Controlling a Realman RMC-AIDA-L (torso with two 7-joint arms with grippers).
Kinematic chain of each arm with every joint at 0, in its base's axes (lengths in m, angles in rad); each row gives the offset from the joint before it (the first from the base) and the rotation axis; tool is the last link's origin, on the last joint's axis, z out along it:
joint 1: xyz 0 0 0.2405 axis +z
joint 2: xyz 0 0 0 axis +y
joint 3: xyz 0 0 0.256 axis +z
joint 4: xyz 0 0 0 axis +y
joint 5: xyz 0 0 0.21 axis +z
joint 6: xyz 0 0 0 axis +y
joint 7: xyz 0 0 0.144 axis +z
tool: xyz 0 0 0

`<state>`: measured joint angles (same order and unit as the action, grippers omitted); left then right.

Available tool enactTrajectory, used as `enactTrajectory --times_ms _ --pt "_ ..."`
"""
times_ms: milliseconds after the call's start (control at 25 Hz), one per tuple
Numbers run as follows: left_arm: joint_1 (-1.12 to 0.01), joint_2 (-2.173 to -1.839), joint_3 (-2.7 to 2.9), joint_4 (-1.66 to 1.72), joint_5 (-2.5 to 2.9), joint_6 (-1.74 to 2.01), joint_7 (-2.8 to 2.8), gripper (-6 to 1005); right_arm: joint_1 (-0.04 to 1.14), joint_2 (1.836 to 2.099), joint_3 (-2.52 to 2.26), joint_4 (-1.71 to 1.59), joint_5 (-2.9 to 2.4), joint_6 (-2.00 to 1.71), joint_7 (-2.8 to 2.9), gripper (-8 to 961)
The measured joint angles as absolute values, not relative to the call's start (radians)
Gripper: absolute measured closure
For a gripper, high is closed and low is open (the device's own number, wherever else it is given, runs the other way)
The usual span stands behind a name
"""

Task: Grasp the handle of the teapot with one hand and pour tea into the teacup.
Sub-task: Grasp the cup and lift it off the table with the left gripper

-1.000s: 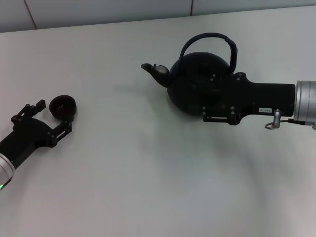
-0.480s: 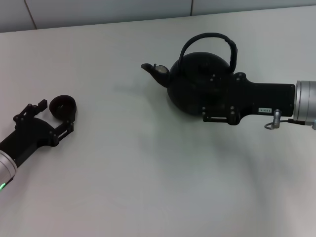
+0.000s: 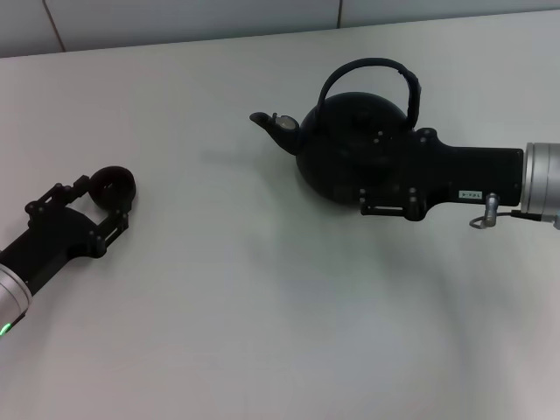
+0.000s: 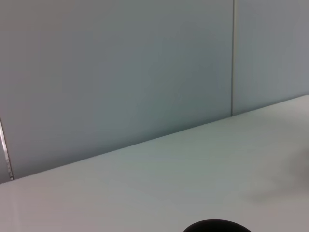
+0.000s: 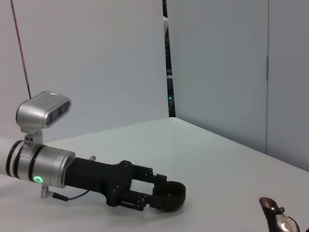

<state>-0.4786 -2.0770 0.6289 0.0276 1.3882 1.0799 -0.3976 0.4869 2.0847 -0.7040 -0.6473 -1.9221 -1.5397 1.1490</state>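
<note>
Closing left gripper [image 3: 103, 203] fingers around teacup [image 3: 112, 185], shifted slightly | right gripper [image 3: 372, 166] at teapot [image 3: 350, 131], fingers unclear

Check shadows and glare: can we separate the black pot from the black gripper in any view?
Head view: soft, diffuse light, only faint shadows on the table; the right gripper merges with the matte teapot, no clear edge between them. Left wrist view: just a dark sliver of the teacup, no glare. Right wrist view: the left gripper at the teacup stands out cleanly against the pale table.
</note>
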Motion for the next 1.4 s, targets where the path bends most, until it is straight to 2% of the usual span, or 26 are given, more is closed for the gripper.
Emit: enactTrajectory --times_ms 40,1400 --pt "-0.479 -2.077 0.629 0.028 1.388 1.084 -0.399 359 0.487 2.085 -0.704 -0.647 -1.922 -1.537 1.149 292" --pt "-0.506 -2.079 0.858 0.027 1.388 1.272 -0.469 359 0.499 2.083 -0.704 -0.626 -1.926 -1.531 1.137 289"
